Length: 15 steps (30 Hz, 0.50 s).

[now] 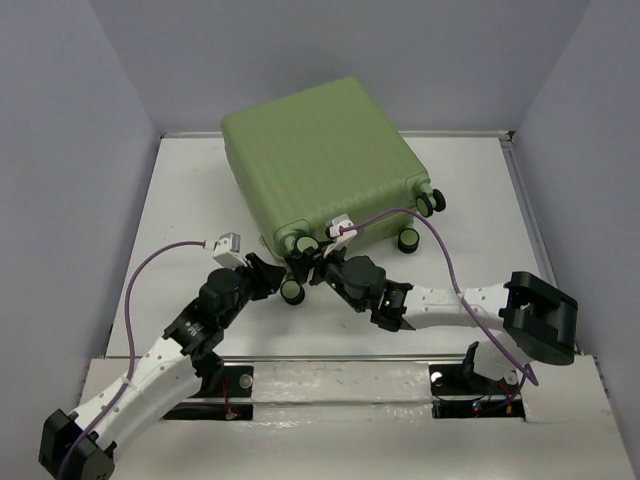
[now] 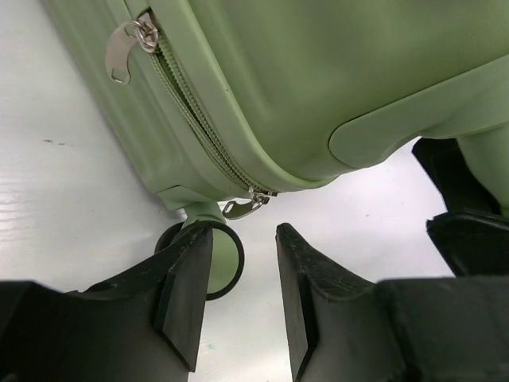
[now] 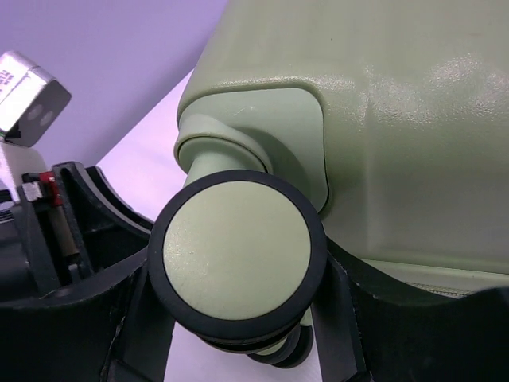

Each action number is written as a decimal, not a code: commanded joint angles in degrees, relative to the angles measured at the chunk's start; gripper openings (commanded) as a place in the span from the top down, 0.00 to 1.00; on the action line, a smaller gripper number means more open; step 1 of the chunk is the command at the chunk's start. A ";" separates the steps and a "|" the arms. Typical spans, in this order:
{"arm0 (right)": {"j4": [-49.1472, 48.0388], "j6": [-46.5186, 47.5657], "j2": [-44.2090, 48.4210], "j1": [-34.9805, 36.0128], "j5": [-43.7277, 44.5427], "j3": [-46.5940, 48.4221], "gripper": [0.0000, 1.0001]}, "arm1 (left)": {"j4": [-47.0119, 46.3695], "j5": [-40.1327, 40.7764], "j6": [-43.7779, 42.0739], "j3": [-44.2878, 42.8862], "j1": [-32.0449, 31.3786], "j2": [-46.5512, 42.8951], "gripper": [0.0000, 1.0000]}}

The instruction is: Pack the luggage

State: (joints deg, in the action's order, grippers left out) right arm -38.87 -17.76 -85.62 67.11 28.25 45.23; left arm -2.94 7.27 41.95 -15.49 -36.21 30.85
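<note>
The light-green ribbed luggage (image 1: pixel 320 160) lies closed on the white table, its wheeled end toward the arms. My left gripper (image 1: pixel 283 275) is at its near corner, open, with nothing between the fingers (image 2: pixel 243 231). A metal zip pull (image 2: pixel 242 207) hangs just beyond the tips, and a wheel (image 2: pixel 227 259) sits behind the left finger. A second zip pull (image 2: pixel 127 52) lies further along the zipper. My right gripper (image 1: pixel 312 262) is shut on a black-rimmed wheel with a green hub (image 3: pixel 238 255), one finger on each side of it. The luggage shell (image 3: pixel 382 119) fills the upper right of the right wrist view.
Two more wheels (image 1: pixel 430 200) (image 1: pixel 408 240) stick out at the luggage's right corner. Purple cables (image 1: pixel 440 250) loop over both arms. Grey walls enclose the table (image 1: pixel 180 200) on three sides. The two grippers are close together at the same corner.
</note>
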 commanded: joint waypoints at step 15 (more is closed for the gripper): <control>-5.86 -2.19 1.34 -1.02 -0.30 1.70 0.93 | -11.12 8.37 -9.96 -6.92 -1.76 13.44 0.66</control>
State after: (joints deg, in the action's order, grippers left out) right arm -38.81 -18.41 -85.62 67.00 27.77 45.23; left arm -8.29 10.26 35.33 -18.09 -37.85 43.55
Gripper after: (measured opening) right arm 0.631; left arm 0.380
